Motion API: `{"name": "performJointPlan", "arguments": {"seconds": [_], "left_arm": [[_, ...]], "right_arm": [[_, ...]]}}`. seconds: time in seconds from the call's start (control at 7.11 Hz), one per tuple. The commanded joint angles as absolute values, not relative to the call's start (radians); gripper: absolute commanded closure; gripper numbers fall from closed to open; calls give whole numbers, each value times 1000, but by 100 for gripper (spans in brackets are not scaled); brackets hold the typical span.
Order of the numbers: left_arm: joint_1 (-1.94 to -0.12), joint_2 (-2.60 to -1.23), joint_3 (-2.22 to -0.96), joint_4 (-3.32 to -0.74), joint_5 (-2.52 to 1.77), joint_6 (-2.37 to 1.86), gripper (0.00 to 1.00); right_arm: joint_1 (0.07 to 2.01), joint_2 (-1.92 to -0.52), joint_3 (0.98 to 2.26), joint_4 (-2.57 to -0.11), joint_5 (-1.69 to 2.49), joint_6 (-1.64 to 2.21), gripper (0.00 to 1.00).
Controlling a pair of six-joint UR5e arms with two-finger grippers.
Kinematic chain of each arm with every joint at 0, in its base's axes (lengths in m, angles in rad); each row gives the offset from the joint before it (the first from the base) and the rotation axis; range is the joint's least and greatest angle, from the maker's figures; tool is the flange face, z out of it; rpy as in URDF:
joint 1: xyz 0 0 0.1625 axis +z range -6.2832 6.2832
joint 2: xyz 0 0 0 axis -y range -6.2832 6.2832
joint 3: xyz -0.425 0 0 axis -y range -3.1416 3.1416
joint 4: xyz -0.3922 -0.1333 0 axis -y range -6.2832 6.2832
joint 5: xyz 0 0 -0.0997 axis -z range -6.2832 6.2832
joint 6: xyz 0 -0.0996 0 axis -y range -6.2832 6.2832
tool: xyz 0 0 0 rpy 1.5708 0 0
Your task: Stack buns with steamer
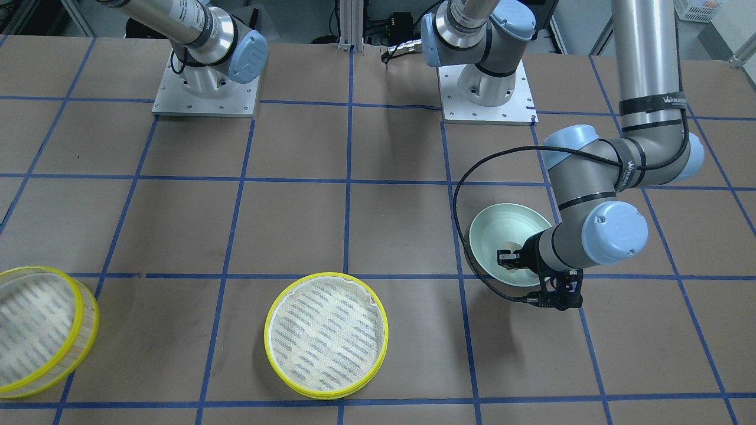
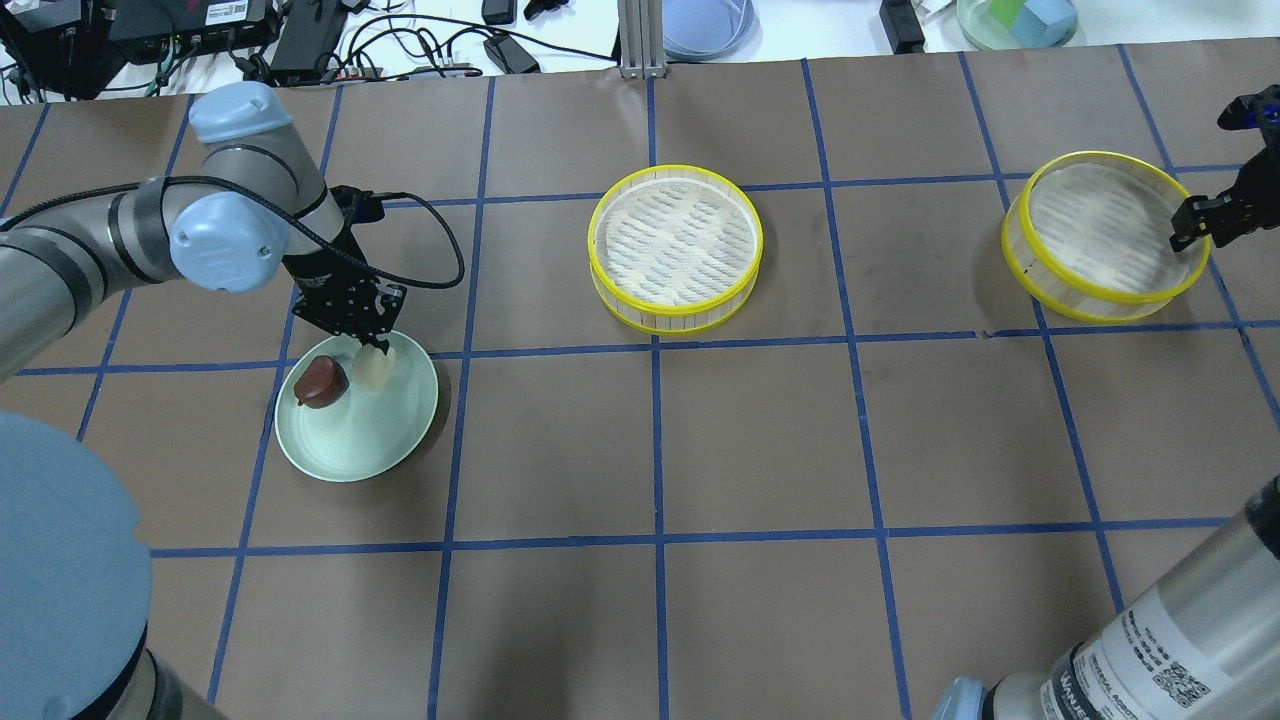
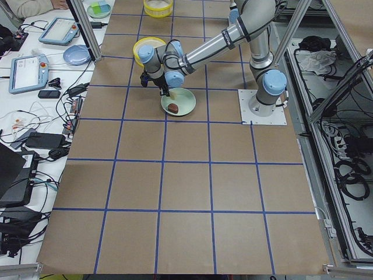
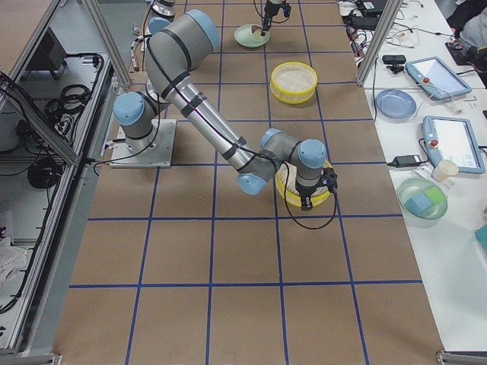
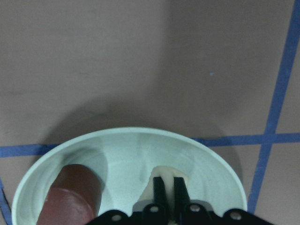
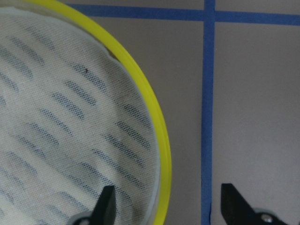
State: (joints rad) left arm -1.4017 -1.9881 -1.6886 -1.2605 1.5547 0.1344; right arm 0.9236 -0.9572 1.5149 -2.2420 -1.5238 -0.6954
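L gripper (image 5: 168, 180) pinched narrow on cream bun (image 2: 373, 370) over plate (image 2: 385, 450), brown bun (image 2: 320, 381) beside. Risk: shallow pinch, bun may slip before reaching centre tray (image 2: 675, 305). R gripper (image 6: 167, 187) open, straddling far tray rim (image 6: 157, 126).

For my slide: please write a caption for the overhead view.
Left gripper pinches the cream bun on the green plate; right gripper open astride a steamer tray rim.
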Motion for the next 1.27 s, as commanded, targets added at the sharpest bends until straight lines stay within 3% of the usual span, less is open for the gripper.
{"name": "performJointPlan", "arguments": {"seconds": [0.0,0.14,0.42,1.12], "left_arm": [[-1417,-1956,-1559,-1281,1387,-71,100],[-1440,-1965,-1527,-1266,1332,-181,100],[-1497,-2011,-1526,-1055,1145,-396,100],[-1617,-2175,-1532,-953,937,-469,100]], "right_arm": [[923,-956,1516,-2229,-1531,-732,82],[923,-960,1516,-2229,-1539,-729,100],[923,-968,1514,-2232,-1537,-721,100],[954,-1049,1520,-2218,-1548,-648,100]]}}
